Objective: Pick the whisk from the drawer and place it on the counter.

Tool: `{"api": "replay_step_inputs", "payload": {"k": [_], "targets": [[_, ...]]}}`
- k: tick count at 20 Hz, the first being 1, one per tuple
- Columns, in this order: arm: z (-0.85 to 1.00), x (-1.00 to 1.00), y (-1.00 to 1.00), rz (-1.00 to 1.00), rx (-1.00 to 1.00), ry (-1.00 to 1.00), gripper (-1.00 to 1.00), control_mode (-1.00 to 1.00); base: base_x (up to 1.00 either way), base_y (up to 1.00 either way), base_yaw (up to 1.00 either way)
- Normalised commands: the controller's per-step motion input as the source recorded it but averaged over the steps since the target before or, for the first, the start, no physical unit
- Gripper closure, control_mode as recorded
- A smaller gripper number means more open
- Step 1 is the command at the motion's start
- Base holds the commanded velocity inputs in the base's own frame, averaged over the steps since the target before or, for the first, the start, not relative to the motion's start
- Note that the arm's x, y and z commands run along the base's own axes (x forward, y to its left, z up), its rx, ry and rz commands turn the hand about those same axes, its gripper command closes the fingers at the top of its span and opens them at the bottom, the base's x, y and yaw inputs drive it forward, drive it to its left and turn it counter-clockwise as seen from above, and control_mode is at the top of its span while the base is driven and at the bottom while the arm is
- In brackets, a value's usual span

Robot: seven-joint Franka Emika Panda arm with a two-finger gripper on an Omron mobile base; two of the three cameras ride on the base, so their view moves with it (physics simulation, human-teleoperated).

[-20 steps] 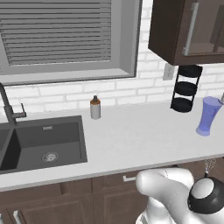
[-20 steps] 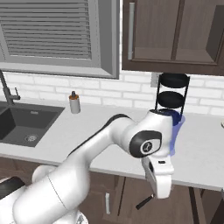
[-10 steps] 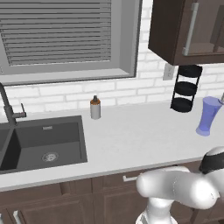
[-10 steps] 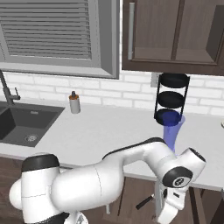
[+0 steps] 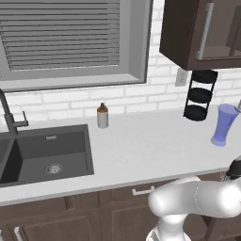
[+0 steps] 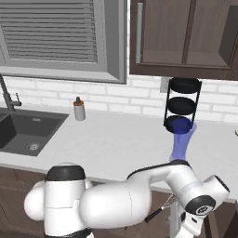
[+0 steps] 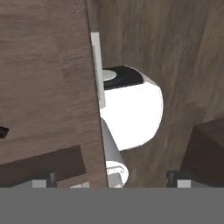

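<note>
The whisk [image 6: 160,209] lies low beside the arm's wrist in the right base view, below the tabletop [image 6: 121,144] edge: a thin black handle with what may be wire loops at its upper end, too small to be sure. The fingers [image 7: 43,181] show as grey tips at the bottom of the hand view, spread well apart with nothing between them, facing dark brown wood panels. On the tabletop stand a brown-capped grey shaker [image 5: 102,116], a blue vase [image 5: 222,124] and a black tiered rack [image 5: 199,95]; the sink [image 5: 44,150] sits at left. No readable writing appears anywhere.
</note>
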Motion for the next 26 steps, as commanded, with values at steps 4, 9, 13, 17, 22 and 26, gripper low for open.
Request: {"api": "replay_step_inputs", "payload": {"k": [4, 9, 13, 17, 22, 26], "targets": [[-0.53, -0.02, -0.05, -0.25, 0.00, 0.00, -1.00, -1.00, 0.00, 0.00, 0.00], [-0.40, 0.01, -0.10, -0.19, -0.06, -0.01, -1.00, -1.00, 0.00, 0.00, 0.00], [-0.51, 0.03, -0.04, -0.02, -0.15, -0.06, -1.00, -1.00, 0.00, 0.00, 0.00], [-0.46, 0.16, 0.00, 0.04, -0.17, -0.04, -1.00, -1.00, 0.00, 0.00, 0.00], [-0.49, -0.06, 0.00, 0.09, -0.20, 0.02, -1.00, -1.00, 0.00, 0.00, 0.00], [-0.28, -0.89, -0.13, 0.07, -0.13, 0.03, -1.00, -1.00, 0.00, 0.00, 0.00]]}}
